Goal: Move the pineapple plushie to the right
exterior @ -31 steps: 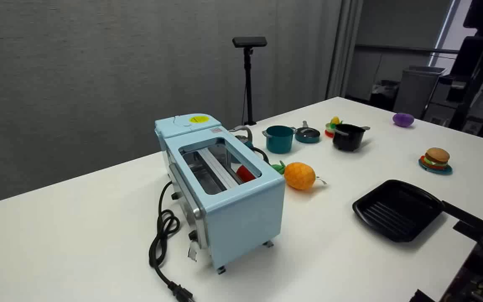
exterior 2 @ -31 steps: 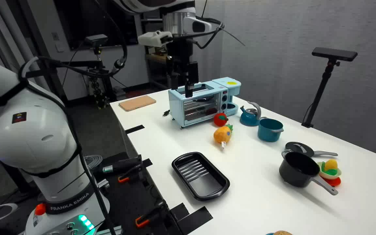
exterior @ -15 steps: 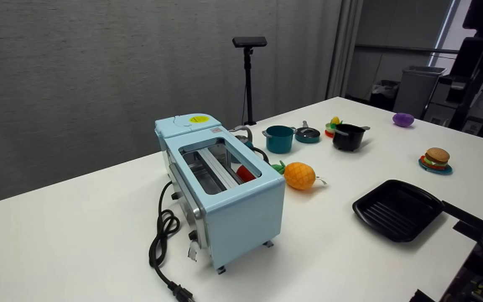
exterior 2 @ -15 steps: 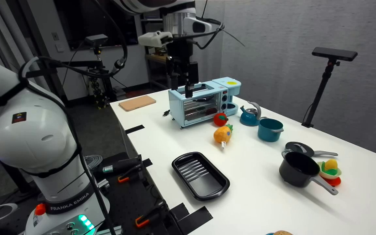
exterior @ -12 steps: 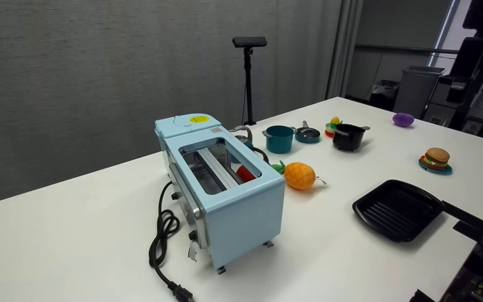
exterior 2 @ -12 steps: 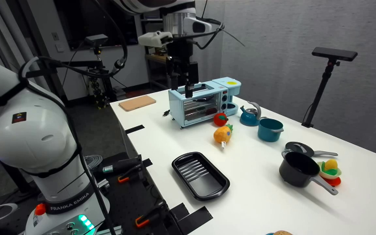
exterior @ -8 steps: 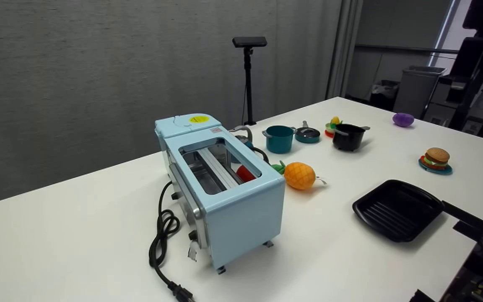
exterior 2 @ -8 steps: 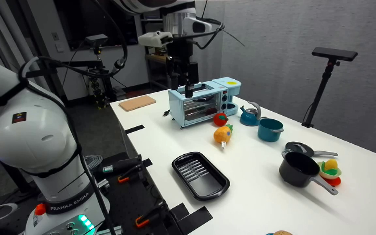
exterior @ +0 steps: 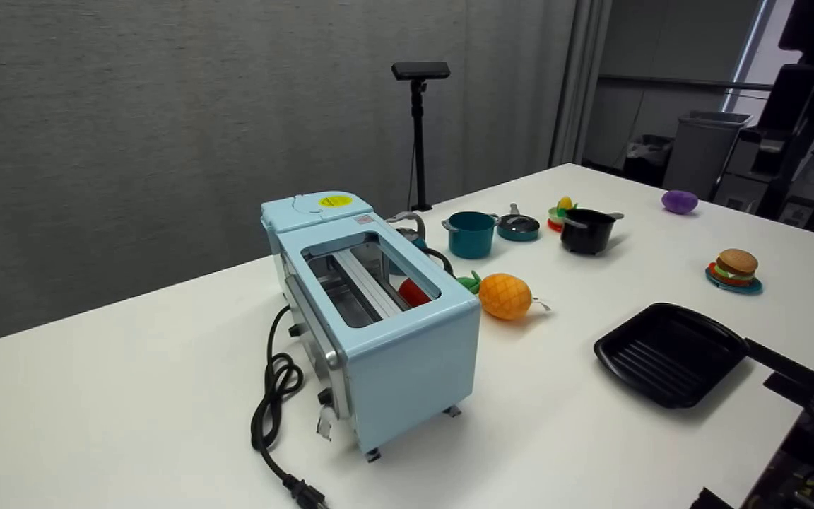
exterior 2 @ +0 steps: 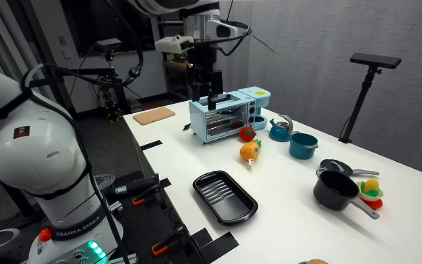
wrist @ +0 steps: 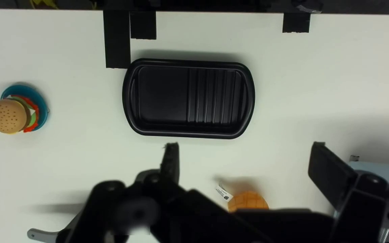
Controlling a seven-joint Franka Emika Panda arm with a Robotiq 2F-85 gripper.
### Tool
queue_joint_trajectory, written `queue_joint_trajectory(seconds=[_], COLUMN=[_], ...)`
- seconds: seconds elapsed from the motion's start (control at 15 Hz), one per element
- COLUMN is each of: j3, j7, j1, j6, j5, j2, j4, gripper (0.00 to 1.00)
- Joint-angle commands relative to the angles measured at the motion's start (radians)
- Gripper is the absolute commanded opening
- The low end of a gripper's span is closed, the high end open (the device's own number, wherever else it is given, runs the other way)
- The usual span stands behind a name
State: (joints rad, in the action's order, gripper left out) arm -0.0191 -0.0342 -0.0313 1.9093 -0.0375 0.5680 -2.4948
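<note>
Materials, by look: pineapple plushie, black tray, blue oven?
Pineapple plushie: probably matte fabric; quilted-looking grid, white tag.
Black tray: likely coated metal, semi-gloss; bright reflections inside.
Blue oven: painted metal or plastic, can't tell which; smooth, uniform, faint sheen.

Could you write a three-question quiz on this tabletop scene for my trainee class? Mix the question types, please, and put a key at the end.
1. True or false: in the wrist view, the hand is open.
2. Multiple choice: where does the pineapple plushie lie? A) in the black ridged pan; B) on the white tabletop; C) on the brown board.
3. Fill in the blank: in an exterior view, the kettle stands between the light-blue toaster oven and the teal two-handled ____.

Key: 1. True. 2. B. 3. pot.
</note>
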Motion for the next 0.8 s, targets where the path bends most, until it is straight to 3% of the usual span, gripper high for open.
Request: queue_joint_trajectory(seconds=[0.0,0.73], j3=[0.012,0.026], j7=[0.011,0.000], j1=[0.012,0.021], j6=[0.026,0.261], j5=[0.000,-0.036], j2=[-0.008,-0.136], j4=[-0.005,0.011], gripper=[1.00,1.00])
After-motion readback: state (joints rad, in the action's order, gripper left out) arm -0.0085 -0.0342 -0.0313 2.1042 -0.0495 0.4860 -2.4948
